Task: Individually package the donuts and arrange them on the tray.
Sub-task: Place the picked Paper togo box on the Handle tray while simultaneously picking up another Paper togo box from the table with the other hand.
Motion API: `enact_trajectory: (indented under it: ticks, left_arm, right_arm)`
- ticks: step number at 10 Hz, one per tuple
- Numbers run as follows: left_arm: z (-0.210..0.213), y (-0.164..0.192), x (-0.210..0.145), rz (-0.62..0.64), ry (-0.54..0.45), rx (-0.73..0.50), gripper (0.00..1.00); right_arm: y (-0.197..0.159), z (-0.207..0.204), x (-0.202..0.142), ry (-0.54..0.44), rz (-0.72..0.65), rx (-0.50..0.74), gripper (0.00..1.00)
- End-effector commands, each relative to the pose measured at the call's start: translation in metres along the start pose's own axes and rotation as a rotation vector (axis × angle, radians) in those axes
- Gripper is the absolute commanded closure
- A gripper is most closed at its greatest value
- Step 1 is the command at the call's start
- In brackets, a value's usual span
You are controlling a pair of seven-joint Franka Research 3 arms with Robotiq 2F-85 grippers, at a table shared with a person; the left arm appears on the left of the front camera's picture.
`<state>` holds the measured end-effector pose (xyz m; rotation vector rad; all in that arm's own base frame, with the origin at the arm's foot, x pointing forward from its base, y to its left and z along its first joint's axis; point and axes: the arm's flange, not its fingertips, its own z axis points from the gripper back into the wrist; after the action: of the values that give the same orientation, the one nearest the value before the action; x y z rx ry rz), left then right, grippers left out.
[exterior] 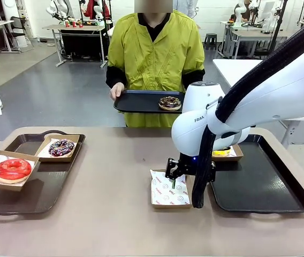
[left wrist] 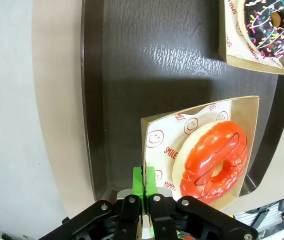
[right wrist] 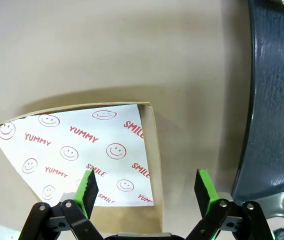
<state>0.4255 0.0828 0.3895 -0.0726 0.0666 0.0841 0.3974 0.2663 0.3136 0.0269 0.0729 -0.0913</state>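
Front view: a person in a yellow-green smock holds a black serving tray [exterior: 136, 101] bearing a dark chocolate sprinkled donut [exterior: 169, 102], while the white right arm hangs its right gripper [exterior: 173, 181] over an empty square brown cardboard tray lined with smiley-print paper [exterior: 165, 191] on the tan table, just beside a large black tray [exterior: 264, 187]. A yellow donut [exterior: 221, 151] sits partly hidden behind the arm. At far left, the glossy red donut [exterior: 13, 169] in its cardboard tray is held just above another black tray, on which a chocolate donut with pink-white drizzle [exterior: 61, 147] rests in its own cardboard tray.

Left wrist view: the left gripper [left wrist: 144, 182] has its green pads pinched together on the edge of the red donut's cardboard tray [left wrist: 249, 105] (a thin, easily bent wall).

Right wrist view: the right gripper's jaws stand wide apart, straddling the empty tray's side wall. To grip well, it should probably close squarely on that wall, low enough not to crumple the paper.
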Motion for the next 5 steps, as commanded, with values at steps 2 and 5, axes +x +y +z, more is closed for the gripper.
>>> enact_trajectory:
  ticks: [2, 5]
  left_arm:
    - [-0.007, 0.001, 0.002, 0.026, -0.002, 0.052, 0.99]
    - [-0.019, -0.004, 0.005, -0.016, -0.05, 0.084, 0.99]
  right_arm:
    - [-0.004, -0.002, 0.0, -0.044, 0.043, 0.001, 0.0]
    - [-0.002, -0.003, 0.001, -0.059, 0.078, 0.011, 0.0]
